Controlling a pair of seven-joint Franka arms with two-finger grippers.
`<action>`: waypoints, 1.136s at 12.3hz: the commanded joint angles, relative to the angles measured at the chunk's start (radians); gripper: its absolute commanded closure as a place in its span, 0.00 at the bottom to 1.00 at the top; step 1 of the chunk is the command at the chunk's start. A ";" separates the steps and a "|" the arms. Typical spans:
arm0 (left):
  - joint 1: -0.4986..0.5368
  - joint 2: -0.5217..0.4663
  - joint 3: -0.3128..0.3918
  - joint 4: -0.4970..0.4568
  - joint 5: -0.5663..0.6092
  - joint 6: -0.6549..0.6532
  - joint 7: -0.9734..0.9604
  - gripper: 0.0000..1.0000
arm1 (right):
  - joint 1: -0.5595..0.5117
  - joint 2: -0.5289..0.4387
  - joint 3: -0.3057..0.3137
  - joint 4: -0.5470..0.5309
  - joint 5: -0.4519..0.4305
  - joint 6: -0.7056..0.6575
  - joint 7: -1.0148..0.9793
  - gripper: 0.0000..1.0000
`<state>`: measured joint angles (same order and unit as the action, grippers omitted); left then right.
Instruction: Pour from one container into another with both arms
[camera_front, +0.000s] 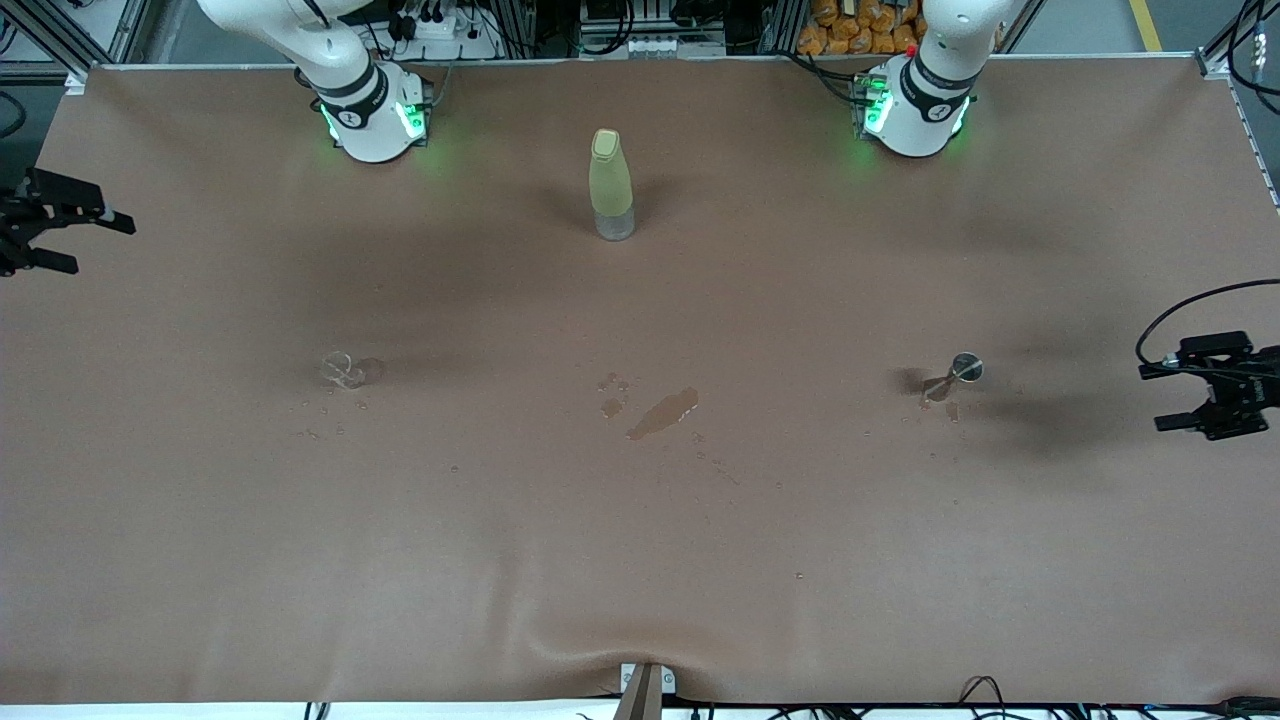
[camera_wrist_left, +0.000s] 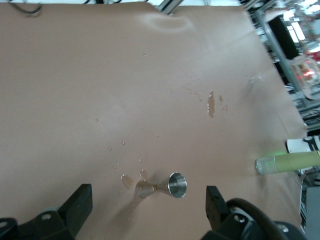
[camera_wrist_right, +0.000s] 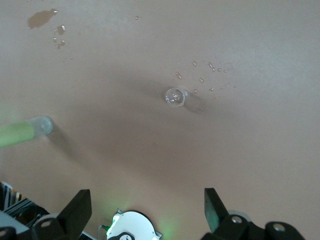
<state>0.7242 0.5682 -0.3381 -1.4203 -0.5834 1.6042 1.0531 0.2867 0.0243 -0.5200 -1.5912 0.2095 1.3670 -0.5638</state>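
Clear cup (camera_front: 347, 370) upright on the table (camera_front: 640, 560), well apart from the right gripper (camera_front: 40, 232) at that arm's end, fingers spread and empty. Metal cup (camera_front: 958, 373) closer to the left gripper (camera_front: 1215, 395), also spread wide and empty, upright though seemingly tilted; each arm nearest its own cup

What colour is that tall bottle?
The bottle is pale yellow-green, clearest in the front view.
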 joint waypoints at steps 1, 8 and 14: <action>-0.038 -0.103 0.001 -0.020 0.121 -0.001 -0.137 0.00 | -0.015 -0.053 0.104 0.002 -0.076 0.006 0.181 0.00; -0.199 -0.244 0.052 -0.019 0.373 0.002 -0.539 0.00 | -0.176 -0.063 0.356 0.004 -0.147 0.026 0.367 0.00; -0.509 -0.387 0.279 -0.028 0.379 0.002 -0.786 0.00 | -0.356 -0.064 0.511 0.002 -0.168 0.031 0.415 0.00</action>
<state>0.3010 0.2380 -0.1309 -1.4173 -0.2304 1.6045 0.3232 -0.0095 -0.0222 -0.0755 -1.5811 0.0707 1.3955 -0.2002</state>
